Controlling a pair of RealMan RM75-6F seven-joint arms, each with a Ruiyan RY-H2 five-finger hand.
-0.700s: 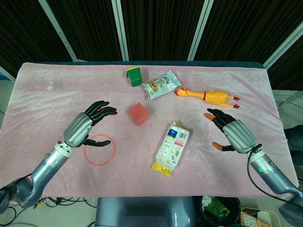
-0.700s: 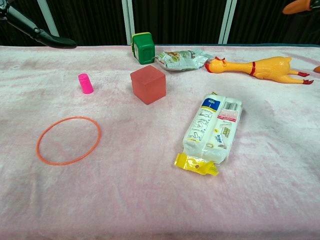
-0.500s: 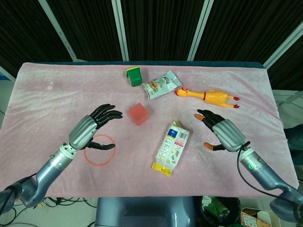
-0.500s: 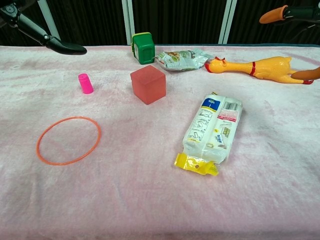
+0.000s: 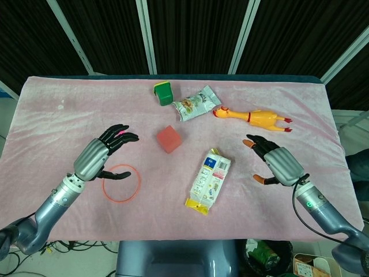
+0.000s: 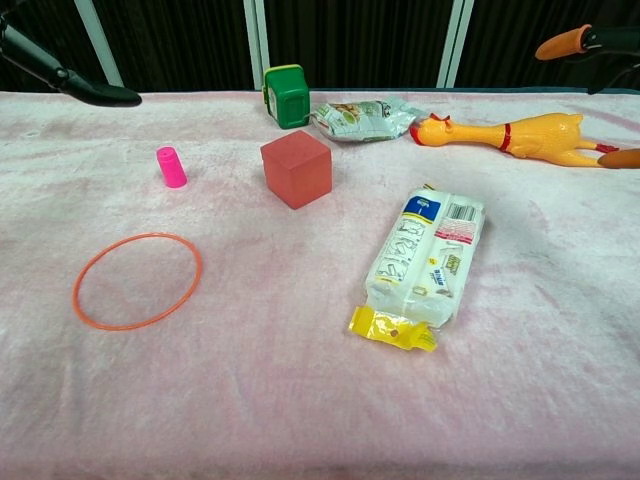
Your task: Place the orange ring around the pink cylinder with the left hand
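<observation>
The orange ring (image 5: 139,183) (image 6: 140,235) lies flat on the pink cloth at the front left. The pink cylinder (image 6: 171,167) stands upright behind it, apart from the ring. In the head view only a pink sliver of it shows between the fingers of my left hand (image 5: 101,156). That hand hovers open, fingers spread, over the spot between ring and cylinder, its thumb above the ring's far edge. It holds nothing. One dark left fingertip (image 6: 100,96) shows in the chest view. My right hand (image 5: 278,165) hangs open at the right, holding nothing.
A red cube (image 5: 169,139) sits mid-table, right of the cylinder. A green block (image 5: 164,93), a snack bag (image 5: 196,103) and a rubber chicken (image 5: 256,117) line the back. A white pack (image 5: 210,179) lies between the two hands.
My left hand has drawn back a little to the left, still above ring and cylinder. The right hand has hardly moved. The ring and cylinder have not moved.
</observation>
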